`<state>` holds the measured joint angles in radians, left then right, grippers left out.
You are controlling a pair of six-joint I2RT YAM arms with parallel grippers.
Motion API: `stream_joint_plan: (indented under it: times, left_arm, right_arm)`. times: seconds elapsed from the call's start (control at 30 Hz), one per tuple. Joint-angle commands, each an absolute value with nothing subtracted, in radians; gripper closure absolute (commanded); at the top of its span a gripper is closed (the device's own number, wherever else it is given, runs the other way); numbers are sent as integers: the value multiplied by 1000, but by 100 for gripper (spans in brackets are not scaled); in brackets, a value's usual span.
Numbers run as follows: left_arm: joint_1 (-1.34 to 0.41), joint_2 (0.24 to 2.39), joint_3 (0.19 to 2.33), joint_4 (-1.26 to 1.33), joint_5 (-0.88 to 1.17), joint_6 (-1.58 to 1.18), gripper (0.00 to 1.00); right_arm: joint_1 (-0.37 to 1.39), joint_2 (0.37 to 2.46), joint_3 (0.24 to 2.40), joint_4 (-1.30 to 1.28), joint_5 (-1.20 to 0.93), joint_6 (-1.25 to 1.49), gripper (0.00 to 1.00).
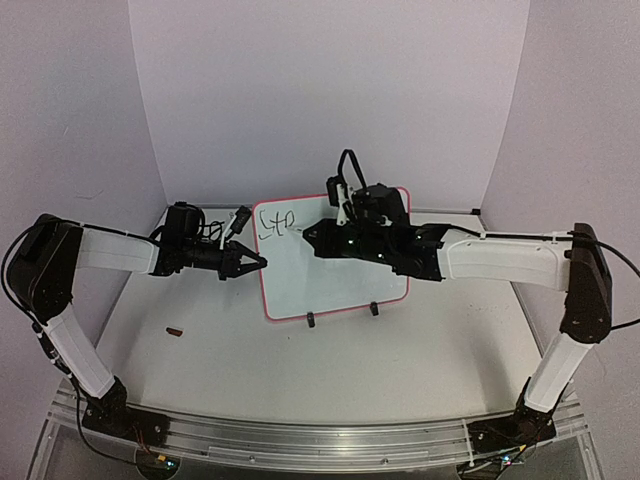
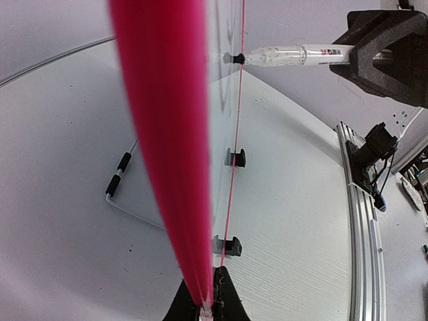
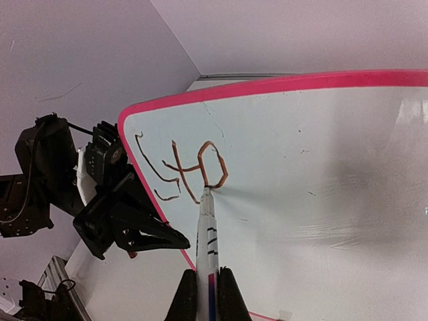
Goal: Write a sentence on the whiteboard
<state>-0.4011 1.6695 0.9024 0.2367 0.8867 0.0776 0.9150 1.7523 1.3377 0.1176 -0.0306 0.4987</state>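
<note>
Jaws of my left gripper (image 1: 250,262) are clamped on the left edge of the rectangular white whiteboard with a pink-red border (image 1: 335,285), steadying it. Near the board's upper-left corner lies the dark handwritten sentence (image 3: 184,167), only its first letters down. My right gripper (image 1: 310,237), before the board's upper middle, pinches a slim white marker pen (image 3: 206,231), tip on the third letter. Writing has barely begun, I judge; the next move calls for steady tip pressure and a small rightward shift.

The whiteboard (image 1: 335,280), white with rounded corners and a thin pink-red border, stands on the desk on its long edge with two black clips, its left edge pinched in the left jaws. The sentence (image 3: 180,170), only three dark handwritten letters, sits at the upper left corner, just ahead of the right jaws, whose marker (image 3: 207,247) tip touches the last letter.
</note>
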Motion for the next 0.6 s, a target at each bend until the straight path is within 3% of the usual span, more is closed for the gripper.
stream_joint_plan:
  times: [0.0,0.57]
  left_arm:
    - [-407,1664,891,208,781,121,100]
    - [-408,1662,891,204,779,122,100]
  right_arm:
    - [909,1741,1314,121,-15,513,100]
    - [910,1688,1290,101,38,494,100]
